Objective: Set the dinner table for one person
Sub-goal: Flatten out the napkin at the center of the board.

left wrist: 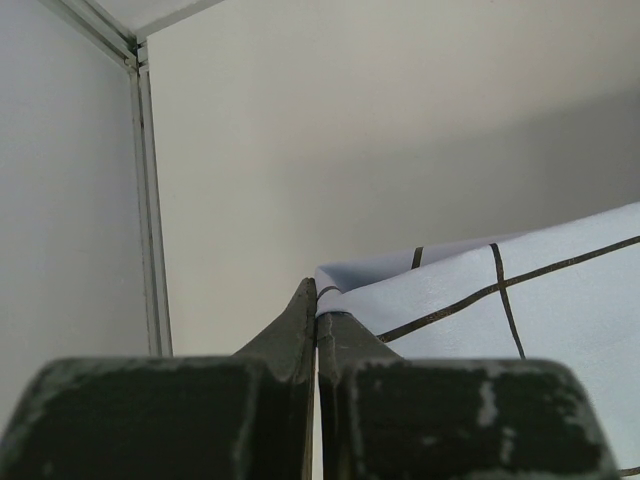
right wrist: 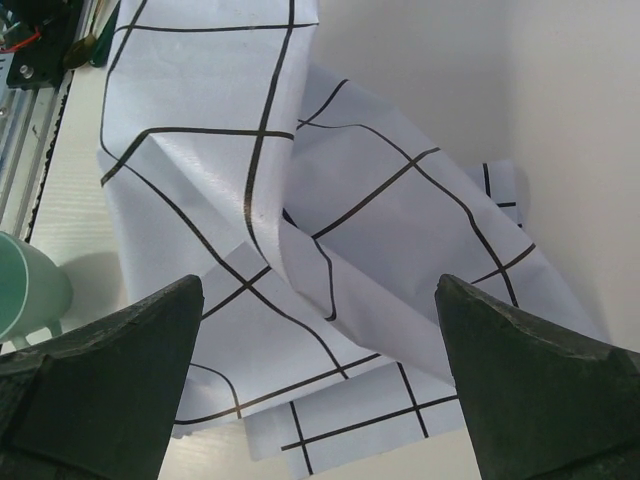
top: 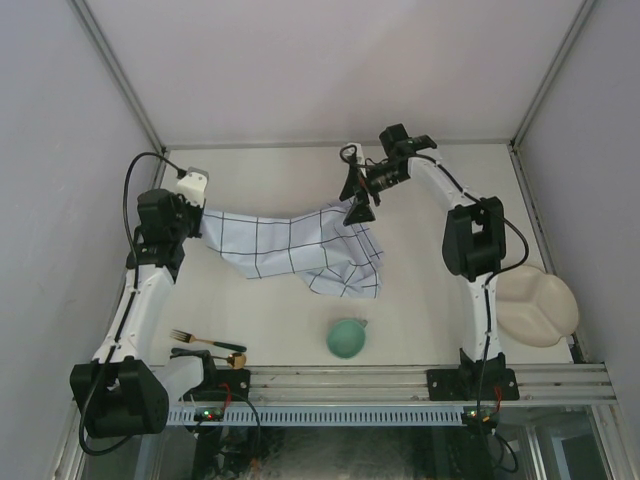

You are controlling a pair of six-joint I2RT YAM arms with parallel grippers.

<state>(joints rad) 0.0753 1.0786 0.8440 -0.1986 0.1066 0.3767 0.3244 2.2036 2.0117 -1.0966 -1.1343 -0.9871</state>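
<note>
Bench point(top: 300, 180) spans whole floor of cell, cloth point(top: 290, 245) crumpled mid-bench
Top: left jaws shut on cloth corner, held up; right jaws wide open over bunched far edge
Left wrist: corner pinched at tips
Right wrist: stacked folds below; take single outer corner, then pull taut, lay flat

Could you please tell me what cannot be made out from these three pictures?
Top view: anything under the cloth is hidden by it.
Top view: the fork is clear, but the utensil beside it is too small to name.
Right wrist view: the cup is cut off by the left edge.
Left wrist view: the left gripper, shut on the cloth, blocks whatever lies below.
</note>
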